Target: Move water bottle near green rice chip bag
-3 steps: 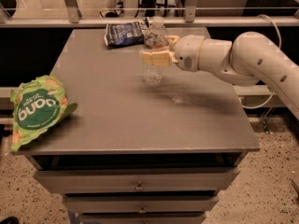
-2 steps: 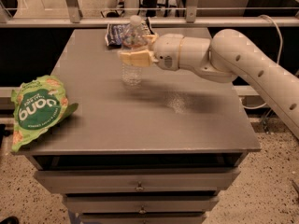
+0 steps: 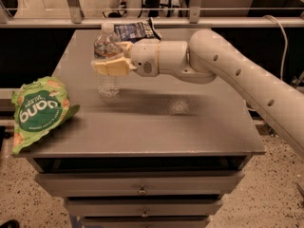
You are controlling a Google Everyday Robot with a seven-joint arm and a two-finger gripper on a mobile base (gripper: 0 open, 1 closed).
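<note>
The water bottle is a small clear ribbed bottle with a white cap, held upright just above the grey table top. My gripper is shut on the water bottle around its middle, with the white arm reaching in from the right. The green rice chip bag stands propped up at the table's left front edge, a short way left of and nearer than the bottle.
A dark blue snack bag lies at the back edge of the table, behind the gripper. Metal rails run behind the table. Drawers sit under the table top. The floor is speckled.
My gripper has carried the water bottle leftward across the table, toward the green rice chip bag. The bags have not moved.
</note>
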